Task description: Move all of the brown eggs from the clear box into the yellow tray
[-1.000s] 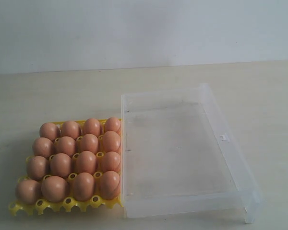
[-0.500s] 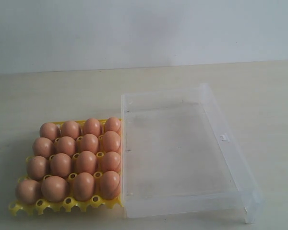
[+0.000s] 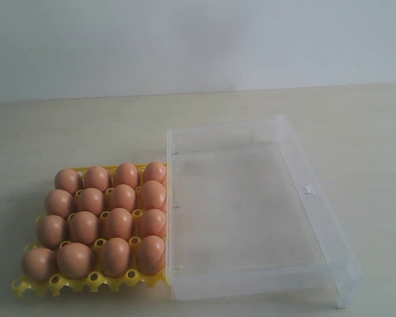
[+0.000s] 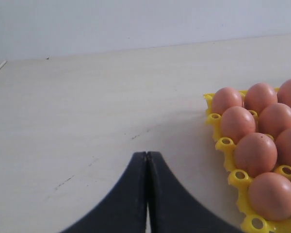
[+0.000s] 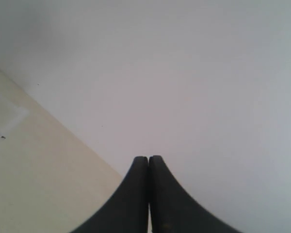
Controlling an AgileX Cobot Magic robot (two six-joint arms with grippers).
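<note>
The left gripper is nearest in its wrist view. Its two dark fingers are pressed flat together with nothing between them, above the bare pale surface. Ahead of this gripper and off to one side, well apart from it, lies a corner of the yellow tray. The brown eggs sit upright in its cups, one to a cup.

The exterior view shows neither gripper. It shows all sixteen cups of the tray filled, in four rows of four. On the far side of the tray from the left gripper stands the clear box, just beside the tray. Its near wall overlaps the tray's edge in that view, so I cannot tell whether they touch. A small latch tab sits on the box's far long wall.

The right gripper is likewise closed tight and holds nothing. It faces a plain pale wall, with a strip of the surface beside it.
</note>
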